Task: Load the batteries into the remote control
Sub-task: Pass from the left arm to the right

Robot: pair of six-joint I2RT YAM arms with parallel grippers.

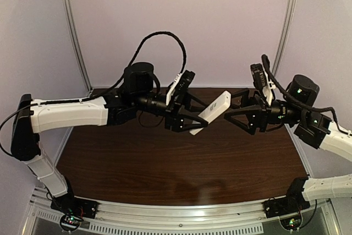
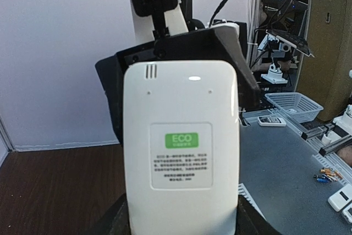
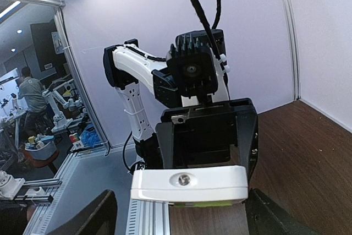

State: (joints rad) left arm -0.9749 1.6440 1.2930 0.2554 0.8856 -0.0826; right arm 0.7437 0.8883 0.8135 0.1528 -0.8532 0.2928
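The remote control (image 1: 213, 111) is a slim white handset held tilted in the air above the table, with my left gripper (image 1: 190, 120) shut on its lower end. The left wrist view shows its plain back (image 2: 181, 152) with a green ECO label. My right gripper (image 1: 234, 111) faces the remote's upper end from the right. In the right wrist view that end (image 3: 190, 185) sits between my right fingers (image 3: 96, 216), which stand open with a gap on each side. Some batteries lie on the grey surface at the right edge of the left wrist view.
The dark wooden table (image 1: 165, 163) lies below both arms, with a metal rail (image 1: 181, 216) along its near edge. Pale walls and upright metal posts (image 1: 74, 31) close in the back and sides.
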